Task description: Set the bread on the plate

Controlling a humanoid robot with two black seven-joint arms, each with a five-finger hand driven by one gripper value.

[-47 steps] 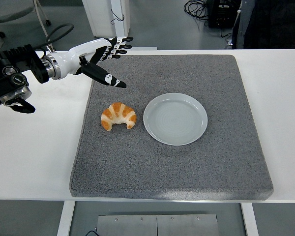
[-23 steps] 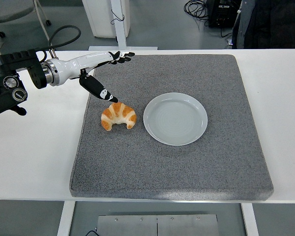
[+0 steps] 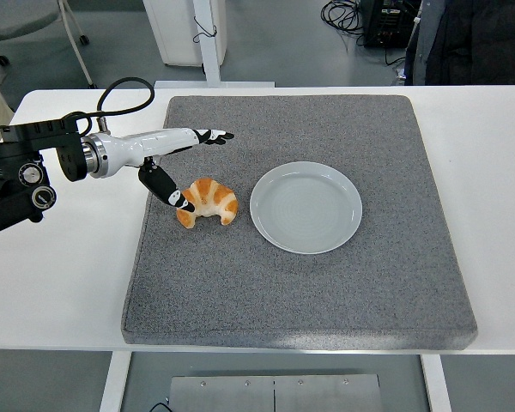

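The bread (image 3: 208,202) is lying on the grey mat (image 3: 300,292), just left of the plate (image 3: 305,207). The left robot hand (image 3: 178,163) is spread open, holding nothing, thumb above the bread's left end. Fingers should be closing gently around the middle.

The bread (image 3: 208,202) is a single croissant, golden brown with paler bands across its ridged back. It is crescent-shaped, lies flat, and its two tips point toward the near edge of the table. It rests on the grey mat, in the left half.

The plate (image 3: 305,207) is round, pale grey-white, with a shallow raised rim. It sits upright and holds nothing. It lies just to the right of the bread, with a narrow gap between them.
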